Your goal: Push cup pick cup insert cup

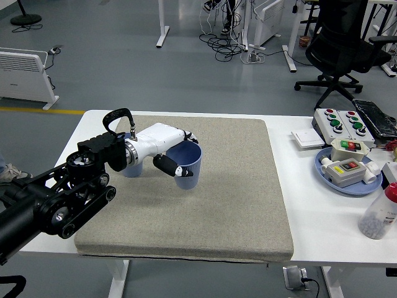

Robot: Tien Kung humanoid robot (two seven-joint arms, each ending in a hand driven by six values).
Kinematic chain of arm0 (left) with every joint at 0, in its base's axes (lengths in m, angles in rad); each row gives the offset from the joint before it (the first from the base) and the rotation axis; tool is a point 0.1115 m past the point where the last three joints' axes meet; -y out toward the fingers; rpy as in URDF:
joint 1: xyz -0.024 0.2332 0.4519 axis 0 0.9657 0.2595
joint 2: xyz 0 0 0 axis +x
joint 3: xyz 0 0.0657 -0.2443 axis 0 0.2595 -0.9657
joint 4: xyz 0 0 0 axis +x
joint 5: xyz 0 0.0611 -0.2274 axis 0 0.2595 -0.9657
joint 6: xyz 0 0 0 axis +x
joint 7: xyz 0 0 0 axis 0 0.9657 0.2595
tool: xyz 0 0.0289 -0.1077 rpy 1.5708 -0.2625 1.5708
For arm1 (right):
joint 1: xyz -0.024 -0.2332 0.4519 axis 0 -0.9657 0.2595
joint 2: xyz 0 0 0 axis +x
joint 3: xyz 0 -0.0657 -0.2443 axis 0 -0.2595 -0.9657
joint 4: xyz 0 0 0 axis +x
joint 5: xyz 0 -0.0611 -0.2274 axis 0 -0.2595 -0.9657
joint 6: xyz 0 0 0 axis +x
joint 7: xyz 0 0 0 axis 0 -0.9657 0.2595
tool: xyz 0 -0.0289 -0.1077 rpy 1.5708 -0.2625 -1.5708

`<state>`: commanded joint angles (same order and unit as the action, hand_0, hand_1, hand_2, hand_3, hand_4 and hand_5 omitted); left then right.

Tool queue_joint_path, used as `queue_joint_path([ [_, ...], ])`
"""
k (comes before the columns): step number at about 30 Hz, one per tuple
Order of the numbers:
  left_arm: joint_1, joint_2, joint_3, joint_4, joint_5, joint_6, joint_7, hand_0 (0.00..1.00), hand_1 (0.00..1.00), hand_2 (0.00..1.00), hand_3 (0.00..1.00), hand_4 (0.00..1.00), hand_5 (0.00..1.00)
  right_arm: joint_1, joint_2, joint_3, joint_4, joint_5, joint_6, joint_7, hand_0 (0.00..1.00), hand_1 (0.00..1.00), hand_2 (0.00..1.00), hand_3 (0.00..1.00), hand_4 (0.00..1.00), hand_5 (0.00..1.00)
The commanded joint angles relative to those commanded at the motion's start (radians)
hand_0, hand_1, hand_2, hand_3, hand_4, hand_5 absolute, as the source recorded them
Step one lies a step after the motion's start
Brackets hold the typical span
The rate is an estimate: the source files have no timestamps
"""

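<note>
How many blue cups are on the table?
2. One cup is in the left hand above the mat; the second cup is mostly hidden behind that hand.
</note>
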<state>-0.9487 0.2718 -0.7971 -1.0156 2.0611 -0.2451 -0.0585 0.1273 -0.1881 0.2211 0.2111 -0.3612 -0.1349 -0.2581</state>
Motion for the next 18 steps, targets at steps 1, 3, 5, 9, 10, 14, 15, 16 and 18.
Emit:
queue_joint_path([
  [1,-0.003,0.009,-0.016,-0.026,0.005,-0.017,0.011,0.378,0.455,0.437,0.481,0.497,0.081,-0.001,0.000,0.000,0.000,0.000,0.000,0.000,0.709,0.608,0.691,0.622,0.204,0.542],
  [3,-0.009,0.025,-0.044,-0.064,0.014,-0.044,0.027,0.378,0.455,0.437,0.481,0.497,0.081,-0.002,0.000,0.000,0.000,0.000,0.001,-0.001,0.709,0.608,0.691,0.622,0.204,0.542],
  [5,-0.016,0.040,-0.071,-0.090,0.025,-0.065,0.038,0.378,0.455,0.437,0.481,0.497,0.081,-0.004,0.000,0.000,0.000,0.001,0.001,-0.001,0.709,0.608,0.691,0.622,0.204,0.542],
  [9,-0.039,0.081,-0.133,-0.095,0.035,-0.096,0.050,0.383,0.454,0.438,0.480,0.500,0.095,-0.007,-0.001,0.000,0.000,0.000,0.001,-0.002,0.708,0.608,0.693,0.622,0.205,0.542],
  [10,-0.047,0.094,-0.151,-0.083,0.039,-0.104,0.053,0.383,0.454,0.438,0.480,0.500,0.095,-0.008,-0.001,0.001,0.000,-0.001,0.001,-0.002,0.708,0.608,0.693,0.622,0.205,0.542],
  [14,-0.074,0.129,-0.189,-0.023,0.044,-0.110,0.054,0.395,0.451,0.434,0.475,0.504,0.086,-0.010,-0.002,0.001,0.000,-0.001,0.001,-0.002,0.709,0.606,0.692,0.622,0.206,0.541],
  [15,-0.076,0.131,-0.191,-0.016,0.044,-0.110,0.053,0.395,0.451,0.434,0.475,0.504,0.086,-0.010,-0.002,0.001,0.000,0.000,0.001,-0.003,0.709,0.606,0.692,0.622,0.206,0.541],
  [16,-0.082,0.138,-0.193,0.004,0.037,-0.108,0.050,0.395,0.451,0.434,0.475,0.504,0.086,-0.011,-0.002,0.002,0.000,-0.001,0.000,-0.003,0.709,0.606,0.692,0.622,0.206,0.541],
  [18,-0.091,0.145,-0.192,0.043,0.031,-0.108,0.046,0.401,0.453,0.437,0.479,0.502,0.103,-0.012,-0.002,0.005,0.000,-0.004,0.000,-0.004,0.710,0.606,0.693,0.623,0.206,0.544],
])
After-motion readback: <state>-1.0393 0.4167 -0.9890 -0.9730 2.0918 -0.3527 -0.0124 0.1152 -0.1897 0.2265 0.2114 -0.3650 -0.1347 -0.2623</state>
